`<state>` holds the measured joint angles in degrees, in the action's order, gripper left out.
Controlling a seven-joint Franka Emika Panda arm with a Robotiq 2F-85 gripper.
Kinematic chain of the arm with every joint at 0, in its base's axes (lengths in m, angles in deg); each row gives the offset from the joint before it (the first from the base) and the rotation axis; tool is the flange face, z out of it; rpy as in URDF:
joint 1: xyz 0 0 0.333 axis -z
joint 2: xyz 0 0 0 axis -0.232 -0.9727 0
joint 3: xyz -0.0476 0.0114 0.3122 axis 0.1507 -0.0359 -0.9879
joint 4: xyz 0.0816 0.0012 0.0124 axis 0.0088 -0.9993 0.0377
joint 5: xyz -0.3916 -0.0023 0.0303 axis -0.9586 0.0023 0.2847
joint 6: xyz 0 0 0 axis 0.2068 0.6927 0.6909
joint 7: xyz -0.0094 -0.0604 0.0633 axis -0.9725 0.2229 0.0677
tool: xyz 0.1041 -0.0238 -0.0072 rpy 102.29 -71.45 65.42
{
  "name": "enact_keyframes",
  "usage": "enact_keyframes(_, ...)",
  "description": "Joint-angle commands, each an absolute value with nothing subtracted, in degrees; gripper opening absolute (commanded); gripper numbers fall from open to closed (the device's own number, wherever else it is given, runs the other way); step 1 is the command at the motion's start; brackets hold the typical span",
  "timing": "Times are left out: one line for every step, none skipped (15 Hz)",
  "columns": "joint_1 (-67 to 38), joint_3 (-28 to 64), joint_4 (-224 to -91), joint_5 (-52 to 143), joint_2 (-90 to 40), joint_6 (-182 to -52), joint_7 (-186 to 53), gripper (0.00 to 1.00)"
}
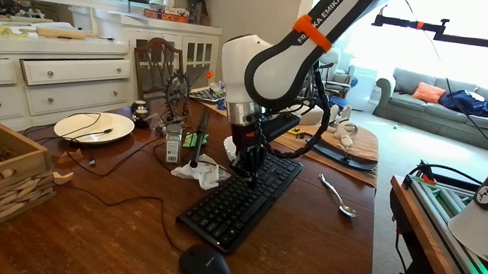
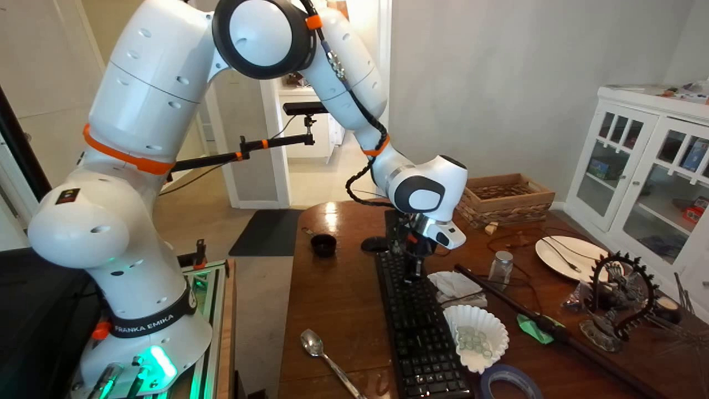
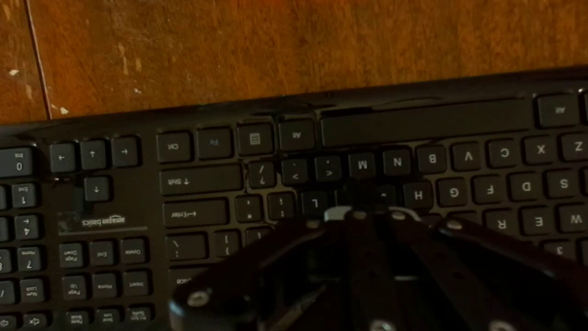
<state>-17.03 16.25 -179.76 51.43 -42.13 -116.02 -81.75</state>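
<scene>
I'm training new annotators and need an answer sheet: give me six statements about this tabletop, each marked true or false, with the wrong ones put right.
1. The end effector points down at the keyboard. True.
2. The end effector's jaws are wide open. False: they are shut.
3. A cable lies over the plate. True.
4. The keyboard lies on the plate. False: it rests on the table.
5. The mouse and the spoon both lie on the table. True.
6. The spoon touches the mouse. False: they lie well apart.
</scene>
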Motion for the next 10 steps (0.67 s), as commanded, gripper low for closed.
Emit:
enact_keyframes(-16.7, 16.1, -179.9, 52.3, -43.2, -117.5, -80.4, 0.0)
enact_keyframes(-16.6, 16.0, -179.8, 52.5, -43.3, -117.3, -80.1, 0.0)
enact_keyframes(-16.6, 16.0, -179.7, 52.5, -43.5, -117.4, -80.1, 0.0)
enact_keyframes(-16.6, 16.0, -179.6, 52.5, -43.7, -117.3, -80.0, 0.0)
enact_keyframes(-16.5, 15.9, -179.5, 52.5, -43.9, -117.3, -79.9, 0.0)
enact_keyframes(-16.6, 16.0, -179.5, 52.5, -44.1, -117.3, -79.8, 0.0)
enact_keyframes(-16.5, 16.0, -179.3, 52.4, -44.3, -117.4, -79.6, 0.0)
enact_keyframes(-16.5, 16.0, -179.3, 52.4, -44.5, -117.6, -79.4, 0.0)
enact_keyframes(-16.5, 16.0, -179.2, 52.4, -44.6, -117.7, -79.3, 0.0)
enact_keyframes(-16.5, 16.0, -179.1, 52.3, -44.7, -118.0, -79.1, 0.0)
